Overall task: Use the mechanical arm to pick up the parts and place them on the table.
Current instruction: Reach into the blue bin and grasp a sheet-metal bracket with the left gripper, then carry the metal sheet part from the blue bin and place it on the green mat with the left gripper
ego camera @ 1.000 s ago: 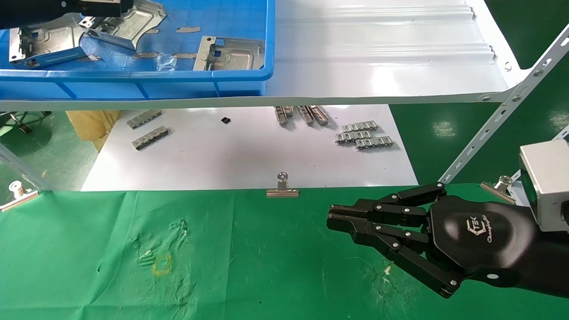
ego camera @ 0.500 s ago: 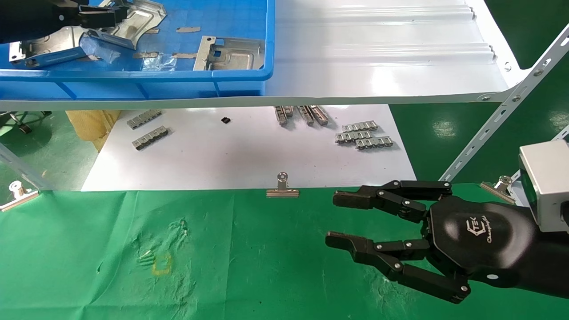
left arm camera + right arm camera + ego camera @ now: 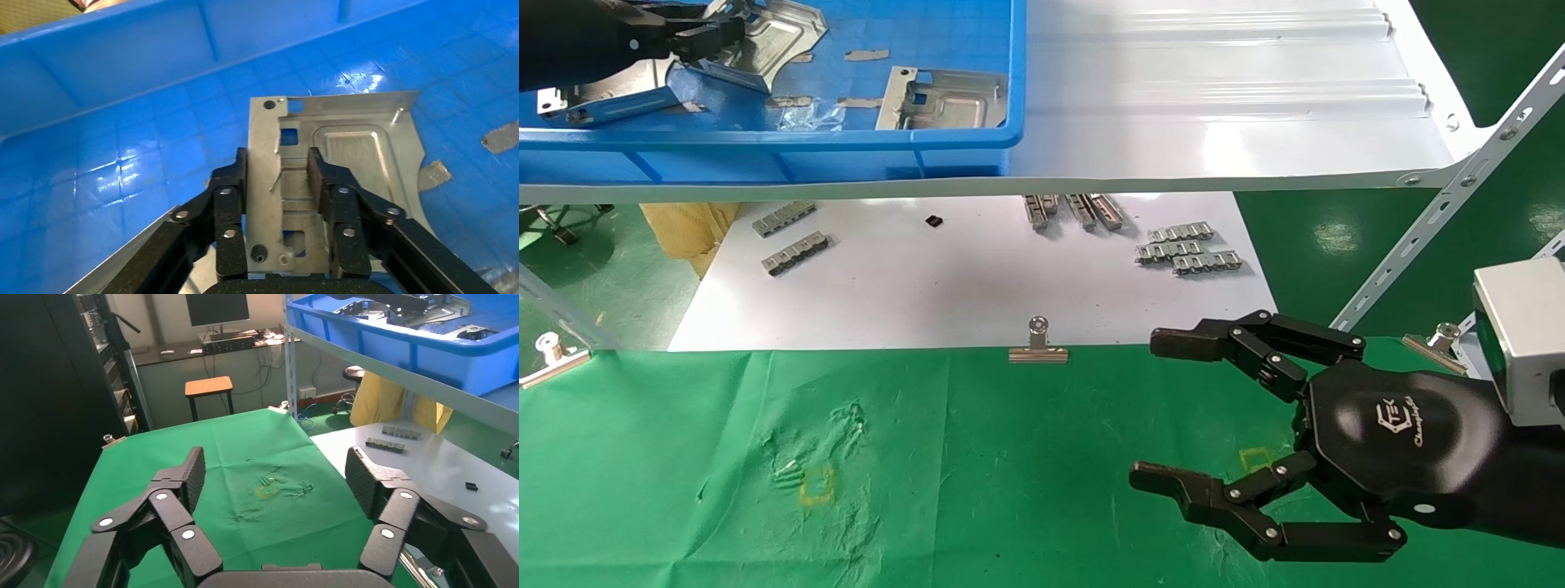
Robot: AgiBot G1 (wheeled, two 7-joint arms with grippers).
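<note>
Two pincers are in view, and the change lies mostly with the right pincer [image 3: 1144, 416]: a second ago its black fingers were pressed together over the green worktop [image 3: 977, 490], and now they stand spread wide, gripping nothing, with a small yellow square mark [image 3: 1257, 458] showing on the cloth between them. That reads as a hand that is empty and free, high over the worktop, well apart from the parts. The left pincer [image 3: 276, 177] is up in the blue bin [image 3: 764, 143] on the white shelf [image 3: 1214, 122], and over the same second it has reached further onto a silvery metal plate [image 3: 343, 147]; the wrist view shows its fingers [image 3: 231, 190] set on either side of the plate's raised edge strip, closing on it, though the plate looks to be lying in the bin and not yet lifted. I judge the pick is just being made, with the carry down to the worktop to come. Two more plates [image 3: 944, 98] lie in the bin nearby, so most of the task remains. On the right pincer's glossy palm a white logo [image 3: 1406, 420] reads "TEK" with a line of script beneath that I cannot make out.
</note>
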